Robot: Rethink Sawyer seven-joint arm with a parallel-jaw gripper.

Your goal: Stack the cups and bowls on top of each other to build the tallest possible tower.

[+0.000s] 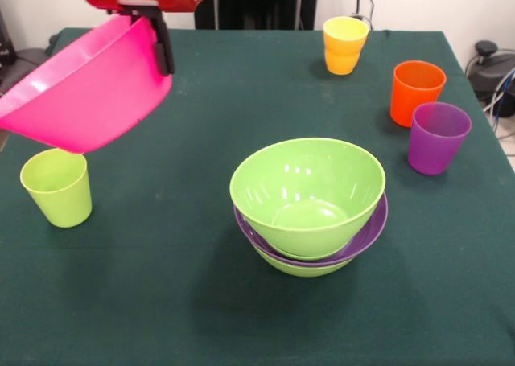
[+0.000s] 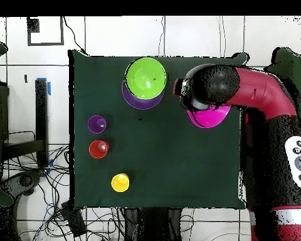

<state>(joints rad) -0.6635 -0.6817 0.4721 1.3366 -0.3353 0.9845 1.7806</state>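
My gripper (image 1: 158, 46) is shut on the rim of the large pink bowl (image 1: 88, 88), which hangs tilted above the table's left side, over the lime green cup (image 1: 57, 187). In the overhead view the arm covers most of the pink bowl (image 2: 211, 118). At the centre stands the tower: a lime green bowl (image 1: 310, 191) nested in the shallow purple bowl (image 1: 373, 228), on another lime green bowl (image 1: 302, 268). From above, the stack shows as a green bowl (image 2: 145, 76) over a purple rim (image 2: 134, 100). The gripper is well apart from it.
A yellow-orange cup (image 1: 344, 44) stands at the back, with an orange cup (image 1: 415, 92) and a purple cup (image 1: 436, 137) at the right on the green table (image 1: 161, 302). Cables and a black device (image 1: 487, 60) lie beyond the right edge.
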